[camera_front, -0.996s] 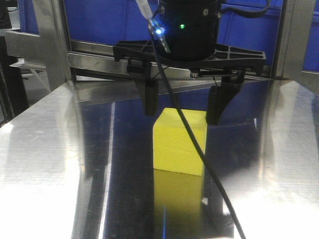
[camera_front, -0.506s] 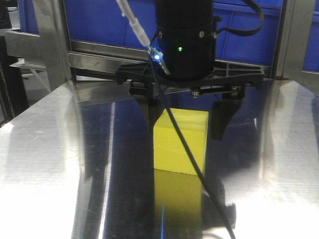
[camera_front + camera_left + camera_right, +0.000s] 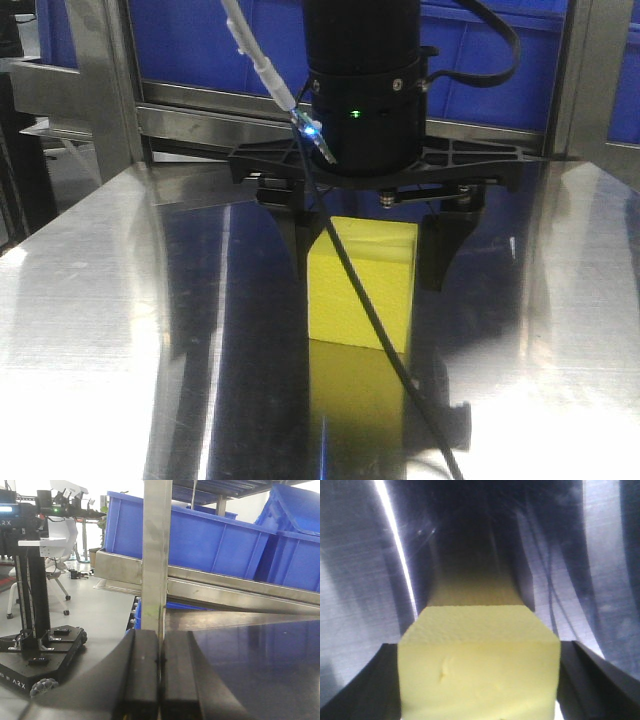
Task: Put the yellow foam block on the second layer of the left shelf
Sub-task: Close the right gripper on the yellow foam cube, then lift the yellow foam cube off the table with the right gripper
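Observation:
The yellow foam block (image 3: 362,285) stands on the shiny steel table (image 3: 100,300), near its middle. My right gripper (image 3: 366,275) hangs straight over it, open, with one black finger (image 3: 436,255) on each side of the block's upper half. A thin gap shows at the right finger. In the right wrist view the block (image 3: 479,675) fills the space between the two fingers of the gripper (image 3: 479,650). My left gripper (image 3: 160,640) shows only in its own wrist view, shut with nothing between its pads, pointing at a steel shelf upright (image 3: 156,555).
Blue plastic bins (image 3: 220,540) sit on a sloping steel shelf level (image 3: 225,590) behind the table. More blue bins (image 3: 200,50) and steel posts (image 3: 100,80) line the table's far edge. A black cable (image 3: 370,310) drapes across the block's front. A wheeled robot base (image 3: 35,650) stands on the floor to the left.
My right gripper has come down over the block, so its fingers now reach lower along the block's sides. The block has not moved.

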`<control>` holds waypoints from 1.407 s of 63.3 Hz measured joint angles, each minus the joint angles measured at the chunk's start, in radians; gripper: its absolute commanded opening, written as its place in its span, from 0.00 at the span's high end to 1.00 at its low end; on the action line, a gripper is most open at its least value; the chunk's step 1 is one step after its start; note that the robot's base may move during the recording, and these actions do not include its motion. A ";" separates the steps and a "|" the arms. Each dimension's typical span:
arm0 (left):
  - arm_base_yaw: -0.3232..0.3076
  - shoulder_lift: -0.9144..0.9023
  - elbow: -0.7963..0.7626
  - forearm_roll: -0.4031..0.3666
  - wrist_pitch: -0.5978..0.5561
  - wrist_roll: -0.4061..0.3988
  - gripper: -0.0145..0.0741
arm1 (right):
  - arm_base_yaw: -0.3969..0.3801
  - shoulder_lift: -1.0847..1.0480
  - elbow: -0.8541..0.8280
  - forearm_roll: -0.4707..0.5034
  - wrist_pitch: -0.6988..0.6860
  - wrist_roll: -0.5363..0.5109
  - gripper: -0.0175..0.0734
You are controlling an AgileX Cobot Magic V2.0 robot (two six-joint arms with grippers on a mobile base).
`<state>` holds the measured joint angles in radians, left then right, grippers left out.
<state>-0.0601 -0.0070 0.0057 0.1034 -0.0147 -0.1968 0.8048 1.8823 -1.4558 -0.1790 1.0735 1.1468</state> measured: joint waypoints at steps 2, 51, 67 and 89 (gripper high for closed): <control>0.000 0.000 0.000 0.000 0.000 0.000 0.68 | 0.000 0.002 0.000 0.000 -0.005 0.000 0.13; 0.000 0.000 0.000 0.000 0.000 0.000 0.68 | 0.000 -0.012 0.000 0.000 -0.013 -0.002 0.43; 0.000 0.000 0.000 0.000 0.000 0.000 0.68 | -0.046 -0.139 0.022 0.008 0.006 -0.215 0.43; 0.000 0.000 0.000 0.000 0.000 0.000 0.68 | -0.265 -0.389 0.293 0.037 -0.058 -0.588 0.43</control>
<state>-0.0601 -0.0070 0.0057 0.1034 -0.0147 -0.1968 0.5400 1.4933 -1.1626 -0.1423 1.0152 0.5584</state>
